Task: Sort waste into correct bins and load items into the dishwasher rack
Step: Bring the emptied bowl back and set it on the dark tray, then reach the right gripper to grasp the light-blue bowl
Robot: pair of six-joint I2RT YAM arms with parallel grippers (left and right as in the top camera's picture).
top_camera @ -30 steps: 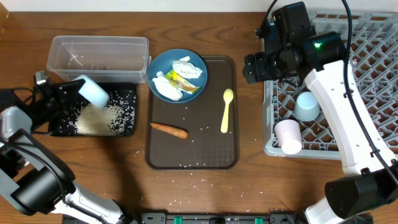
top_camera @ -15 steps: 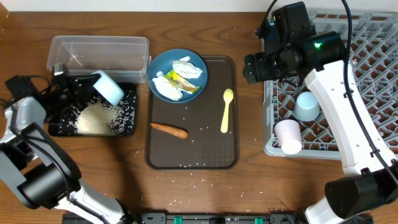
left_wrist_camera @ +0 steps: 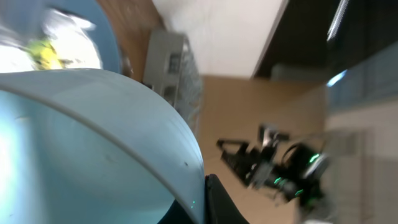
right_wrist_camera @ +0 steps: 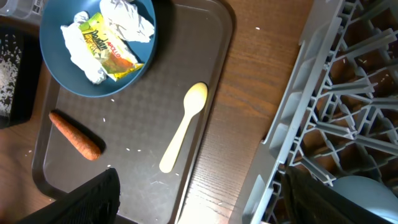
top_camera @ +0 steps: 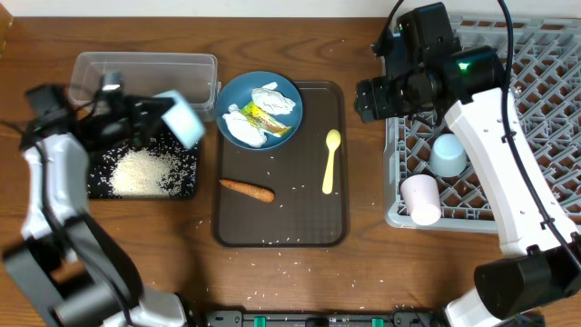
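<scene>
Light-blue cup (top_camera: 183, 121) hangs tilted above the right end of the black tray (top_camera: 186, 191), its rim pinched in the left gripper (top_camera: 160, 116), whose jaws are shut tight on it; in the left wrist view its pale curved wall fills most of the frame. That tray holds a heap of rice grains (top_camera: 141, 173), and the clear tub (top_camera: 145, 65) sits just behind it. The dark-blue plate (top_camera: 238, 91) carries crumpled paper wads (top_camera: 243, 130) and the yellow-green wrapper (top_camera: 265, 116), and overlaps the far left corner of the brown serving tray (top_camera: 313, 218). On that tray the carrot (top_camera: 247, 189) lies nearly crosswise, while the yellow spoon (top_camera: 331, 162) runs almost front to back, its bowl end pointing away from the robot. The dishwasher rack (top_camera: 545, 100) holds another light-blue cup (top_camera: 448, 154) and the pink cup (top_camera: 420, 198) near its front left corner. The left arm reaches in from the table's front edge, forearm level. The right gripper (top_camera: 369, 98) hovers between serving tray and rack, fingers spread wide, holding nothing.
</scene>
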